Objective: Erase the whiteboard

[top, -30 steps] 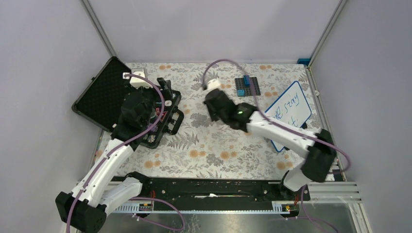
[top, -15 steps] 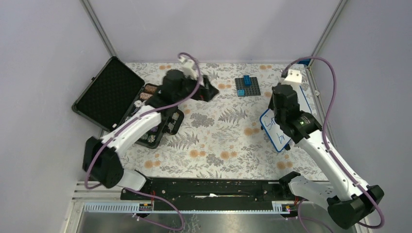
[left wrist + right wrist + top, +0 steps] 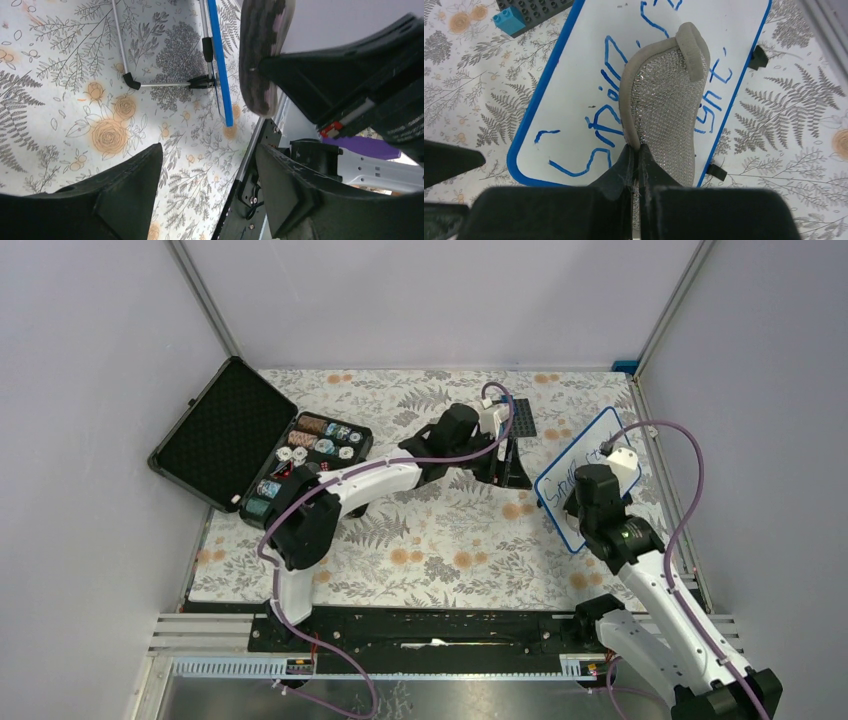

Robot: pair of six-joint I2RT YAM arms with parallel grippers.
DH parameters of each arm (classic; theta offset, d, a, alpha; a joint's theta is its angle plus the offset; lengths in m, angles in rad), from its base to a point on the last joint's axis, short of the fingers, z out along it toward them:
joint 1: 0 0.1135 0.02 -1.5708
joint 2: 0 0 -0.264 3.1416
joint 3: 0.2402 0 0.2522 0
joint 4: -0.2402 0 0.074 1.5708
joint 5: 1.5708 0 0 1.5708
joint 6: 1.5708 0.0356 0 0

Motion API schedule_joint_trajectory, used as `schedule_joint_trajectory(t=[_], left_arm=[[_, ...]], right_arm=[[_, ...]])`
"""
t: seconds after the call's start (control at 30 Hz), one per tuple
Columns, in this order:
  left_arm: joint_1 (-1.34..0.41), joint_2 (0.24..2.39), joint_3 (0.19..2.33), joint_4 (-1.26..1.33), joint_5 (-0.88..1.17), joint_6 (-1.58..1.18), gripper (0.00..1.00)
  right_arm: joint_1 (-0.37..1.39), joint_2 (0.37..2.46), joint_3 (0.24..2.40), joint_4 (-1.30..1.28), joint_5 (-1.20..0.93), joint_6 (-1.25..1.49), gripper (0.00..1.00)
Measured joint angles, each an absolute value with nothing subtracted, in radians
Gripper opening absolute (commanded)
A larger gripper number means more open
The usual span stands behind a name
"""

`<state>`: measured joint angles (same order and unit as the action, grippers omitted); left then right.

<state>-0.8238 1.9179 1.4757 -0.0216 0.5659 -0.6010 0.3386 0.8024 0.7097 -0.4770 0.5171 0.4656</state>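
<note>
**A:** Where is the whiteboard (image 3: 574, 95)?

**B:** Straight ahead of the right gripper (image 3: 636, 150), filling most of that wrist's view. It has a blue frame and rounded corners, and blue handwriting (image 3: 596, 122) runs across it.

**A:** And the gripper itself?

**B:** Its fingers are pinched tight on the near end of a grey, glittery cloth (image 3: 666, 105). The cloth reaches forward from the fingers over the middle of the writing — whether it touches the board, I cannot tell.

**A:** What lies past the board?

**B:** Beyond its far-left corner, as the right gripper sees it, there is a dark studded plate (image 3: 531, 7) with a blue brick (image 3: 508, 20) on it. All of this rests on the floral tablecloth (image 3: 65, 100).

**A:** The other arm?

**B:** The left gripper (image 3: 209, 152) has its fingers spread wide, with nothing between them. Ahead of it the board shows edge-on as a thin blue line, with a wire stand (image 3: 160, 85) propping it up. From above, that gripper hangs just beside the board's left edge, in front of the studded plate.

**A:** Anything farther out?

**B:** An open black case (image 3: 210, 430) — well behind the left gripper, at the far left of the table.
</note>
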Motion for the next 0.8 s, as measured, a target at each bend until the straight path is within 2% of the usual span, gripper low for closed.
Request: schedule_joint_trajectory(t=[0.13, 0.3, 0.5, 0.67, 0.8], left_arm=[[-0.832, 1.963, 1.511, -0.007, 0.566, -0.62, 0.56], [-0.849, 2.015, 1.585, -0.014, 0.56, -0.606, 0.5], [-0.883, 2.041, 1.641, -0.055, 0.53, -0.568, 0.28], [-0.903, 2.045, 1.655, -0.094, 0.488, -0.526, 0.27], [-0.904, 2.045, 1.655, -0.112, 0.474, -0.517, 0.2]], right_arm=[[0.337, 0.757, 0.649, -0.457, 0.498, 0.499, 0.0], [0.337, 0.717, 0.6, -0.458, 0.507, 0.519, 0.0], [0.337, 0.729, 0.597, -0.452, 0.503, 0.532, 0.0], [0.337, 0.719, 0.567, -0.402, 0.43, 0.532, 0.0], [0.337, 0.722, 0.551, -0.384, 0.4, 0.532, 0.0]])
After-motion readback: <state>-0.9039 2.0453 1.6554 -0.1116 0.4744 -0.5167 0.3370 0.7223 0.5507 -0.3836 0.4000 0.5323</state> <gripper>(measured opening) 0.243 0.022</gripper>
